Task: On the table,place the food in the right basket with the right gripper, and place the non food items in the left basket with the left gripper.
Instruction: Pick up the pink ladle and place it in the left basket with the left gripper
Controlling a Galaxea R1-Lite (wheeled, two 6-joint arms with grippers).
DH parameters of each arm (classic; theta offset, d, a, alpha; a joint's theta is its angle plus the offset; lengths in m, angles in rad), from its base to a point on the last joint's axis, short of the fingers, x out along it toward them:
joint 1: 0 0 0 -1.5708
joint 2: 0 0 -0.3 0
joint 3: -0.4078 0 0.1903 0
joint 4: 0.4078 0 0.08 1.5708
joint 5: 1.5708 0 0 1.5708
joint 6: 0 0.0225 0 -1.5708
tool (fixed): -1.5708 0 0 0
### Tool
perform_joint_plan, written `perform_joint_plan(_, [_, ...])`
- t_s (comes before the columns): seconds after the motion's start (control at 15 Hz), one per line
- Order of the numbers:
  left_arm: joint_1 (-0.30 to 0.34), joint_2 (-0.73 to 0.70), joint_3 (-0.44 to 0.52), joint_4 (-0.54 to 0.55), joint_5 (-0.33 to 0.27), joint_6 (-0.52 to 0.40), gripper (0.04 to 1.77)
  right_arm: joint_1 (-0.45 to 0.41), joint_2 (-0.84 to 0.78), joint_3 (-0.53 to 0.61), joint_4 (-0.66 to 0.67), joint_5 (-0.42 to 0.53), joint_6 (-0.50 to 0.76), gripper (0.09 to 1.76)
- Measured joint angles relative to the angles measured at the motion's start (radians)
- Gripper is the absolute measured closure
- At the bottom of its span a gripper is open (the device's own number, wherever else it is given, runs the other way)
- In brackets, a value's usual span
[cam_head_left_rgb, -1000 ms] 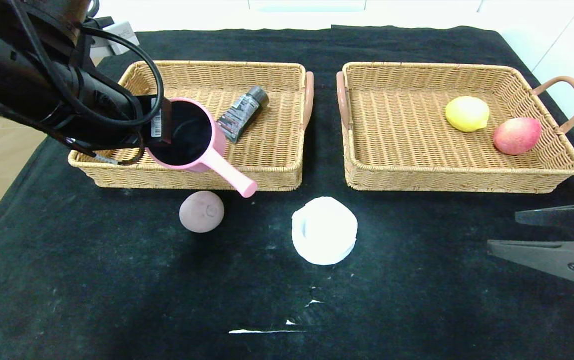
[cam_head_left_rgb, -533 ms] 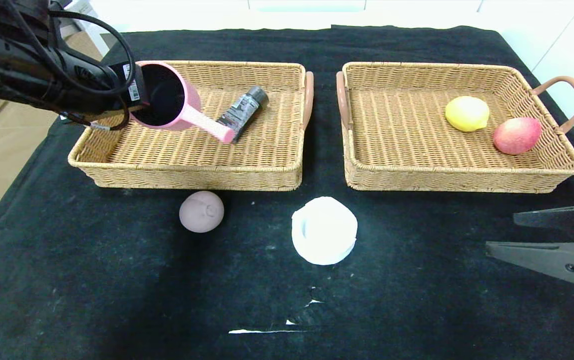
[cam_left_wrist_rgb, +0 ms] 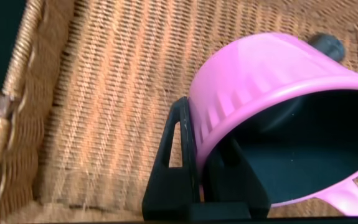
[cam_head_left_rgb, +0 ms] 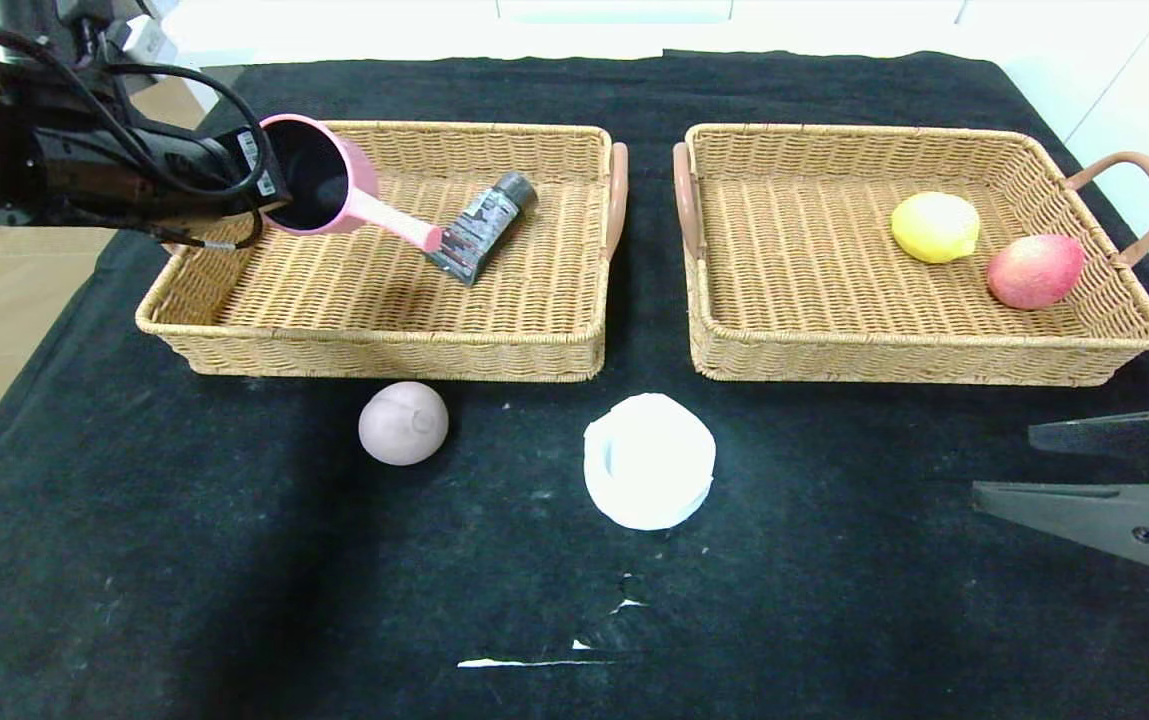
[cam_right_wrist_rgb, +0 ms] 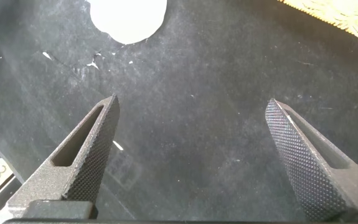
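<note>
Pan (cam_head_left_rgb: 319, 187) is gripped by the left gripper's (cam_head_left_rgb: 269, 190) fingers at upper left, above the left basket (cam_head_left_rgb: 384, 300). Right gripper (cam_head_left_rgb: 1054, 465) is held open at lower right.

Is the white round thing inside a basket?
No, the white dish lies on the black table, in front of both baskets.

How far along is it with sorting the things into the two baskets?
Over halfway. Done: the lemon and peach lie in the right basket, and the black tube lies in the left basket. In hand: the left gripper holds the pink pan over that basket. Left: the mauve ball and white lid sit on the table. The right gripper waits open.
</note>
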Motion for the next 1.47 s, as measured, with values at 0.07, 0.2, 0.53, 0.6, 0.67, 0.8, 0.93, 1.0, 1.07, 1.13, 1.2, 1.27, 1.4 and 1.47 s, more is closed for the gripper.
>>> perform_joint_plan(0.07, [0.009, 0.011, 0.013, -0.034, -0.013, 0.0, 1.64, 0.0, 0.0, 0.0, 0.0, 0.0, 0.0, 0.14])
perform_joint_plan(0.2, [0.03, 0.032, 0.028, -0.08, -0.053, 0.001, 1.64, -0.001, 0.0, -0.001, 0.0, 0.0, 0.0, 0.14])
perform_joint_plan(0.53, [0.049, 0.061, 0.033, -0.111, -0.066, 0.004, 1.64, -0.002, 0.001, -0.001, 0.0, 0.0, 0.0, 0.14])
perform_joint_plan(0.6, [0.05, 0.063, 0.033, -0.111, -0.064, 0.005, 1.64, -0.002, 0.002, -0.001, 0.0, 0.0, 0.0, 0.14])
perform_joint_plan(0.67, [0.05, 0.064, 0.034, -0.111, -0.064, 0.005, 1.64, -0.002, 0.002, -0.001, 0.0, 0.0, 0.0, 0.14])
perform_joint_plan(0.8, [0.053, 0.065, 0.034, -0.111, -0.063, 0.005, 1.49, -0.002, 0.001, -0.001, 0.0, 0.0, 0.0, 0.14])
perform_joint_plan(0.93, [0.054, 0.065, 0.035, -0.11, -0.064, 0.005, 1.17, -0.002, 0.001, -0.001, 0.0, 0.0, 0.0, 0.14])
perform_joint_plan(1.0, [0.054, 0.064, 0.035, -0.108, -0.064, 0.005, 1.04, -0.002, 0.001, -0.001, 0.0, 0.0, 0.0, 0.14])
perform_joint_plan(1.07, [0.054, 0.064, 0.036, -0.106, -0.064, 0.006, 0.92, -0.003, 0.001, -0.001, 0.0, 0.0, -0.001, 0.14])
perform_joint_plan(1.13, [0.054, 0.064, 0.036, -0.105, -0.065, 0.005, 0.83, -0.005, 0.001, -0.001, -0.001, 0.0, -0.001, 0.14])
perform_joint_plan(1.2, [0.054, 0.064, 0.037, -0.107, -0.065, 0.005, 0.74, -0.006, 0.001, -0.002, -0.001, 0.0, -0.001, 0.14])
perform_joint_plan(1.27, [0.054, 0.064, 0.039, -0.107, -0.065, 0.005, 0.66, -0.006, 0.001, -0.002, -0.001, 0.0, -0.001, 0.14])
perform_joint_plan(1.4, [0.055, 0.064, 0.04, -0.106, -0.064, 0.005, 0.53, -0.007, 0.001, -0.002, -0.001, 0.0, -0.002, 0.14])
perform_joint_plan(1.47, [0.055, 0.064, 0.041, -0.106, -0.064, 0.005, 0.48, -0.007, 0.001, -0.002, -0.001, 0.0, -0.001, 0.14])
